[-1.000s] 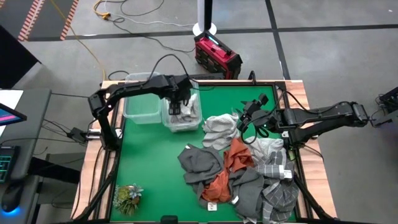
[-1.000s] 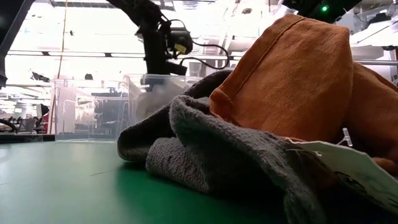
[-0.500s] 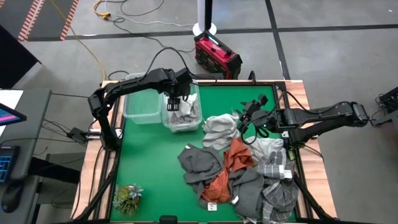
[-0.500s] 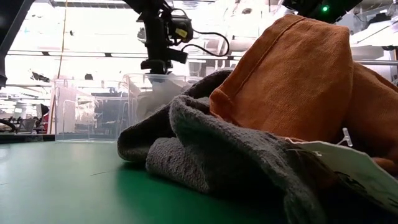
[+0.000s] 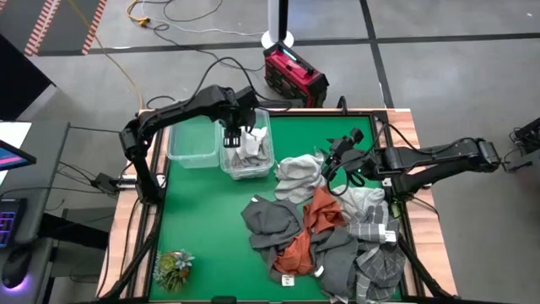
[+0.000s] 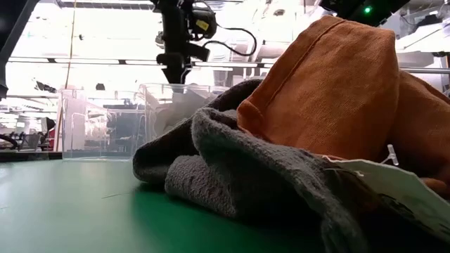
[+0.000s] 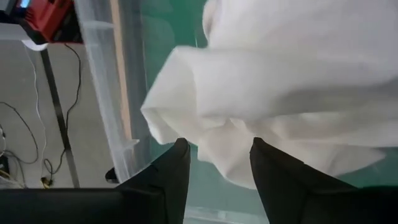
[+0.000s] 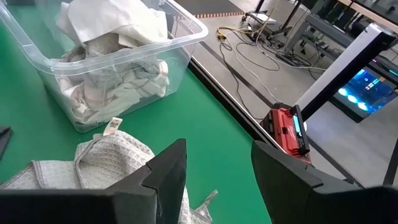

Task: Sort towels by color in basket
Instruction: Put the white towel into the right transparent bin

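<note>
Your left hand [image 5: 232, 135] hovers over the clear bin [image 5: 247, 167] at 11 o'clock on the green tabletop [image 5: 211, 228], fingers parted and empty above the crumpled white towels [image 7: 292, 93]. The towel pile [image 5: 329, 236] sprawls from centre toward 4 o'clock with no clear long axis. Your right hand [image 5: 337, 160], open and empty, waits at 2 o'clock; cables cross the grey floor [image 5: 439, 76].

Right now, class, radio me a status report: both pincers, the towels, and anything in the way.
Left pincer open above clear bin holding white towels. Right pincer open, empty, beside towel pile. Second bin looks empty. Nothing blocking.
</note>
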`<state>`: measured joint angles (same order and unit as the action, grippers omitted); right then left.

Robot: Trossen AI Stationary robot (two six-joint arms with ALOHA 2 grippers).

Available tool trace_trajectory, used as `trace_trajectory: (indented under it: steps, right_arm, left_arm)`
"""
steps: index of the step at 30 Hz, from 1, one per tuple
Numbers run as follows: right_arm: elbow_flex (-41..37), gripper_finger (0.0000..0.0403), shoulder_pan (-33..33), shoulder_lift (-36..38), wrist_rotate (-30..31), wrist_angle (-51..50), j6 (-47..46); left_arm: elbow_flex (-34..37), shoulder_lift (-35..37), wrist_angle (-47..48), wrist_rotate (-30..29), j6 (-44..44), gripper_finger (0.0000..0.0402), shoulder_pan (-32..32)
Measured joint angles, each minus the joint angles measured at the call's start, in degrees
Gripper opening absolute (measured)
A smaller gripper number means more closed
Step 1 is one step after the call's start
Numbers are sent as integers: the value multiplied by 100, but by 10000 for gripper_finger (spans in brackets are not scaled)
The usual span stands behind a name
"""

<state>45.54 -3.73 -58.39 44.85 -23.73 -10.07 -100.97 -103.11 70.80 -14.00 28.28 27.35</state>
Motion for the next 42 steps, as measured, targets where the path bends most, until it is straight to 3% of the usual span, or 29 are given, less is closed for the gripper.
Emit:
trace_trajectory:
  steps: [5,13,25,29,34,42]
  right_arm:
    - [0,210,0,-53,-28,14,-6]
    - [0,210,189,-421,-162,40,0]
    - [0,210,224,-538,-162,67,207]
    - [0,210,225,-538,-160,90,295]
    - [0,210,227,-538,-205,177,325]
    - [0,210,387,-758,-1760,497,315]
  left_arm:
    - [-201,6,-53,571,-209,149,-110]
    - [-105,7,-790,781,-144,149,-485]
    - [2118,-7,-3012,1084,95,149,-259]
    - [2190,6,-2939,1097,102,149,-191]
    - [1731,331,-2327,1025,102,149,-183]
    - [1290,1212,-2322,979,-249,149,-189]
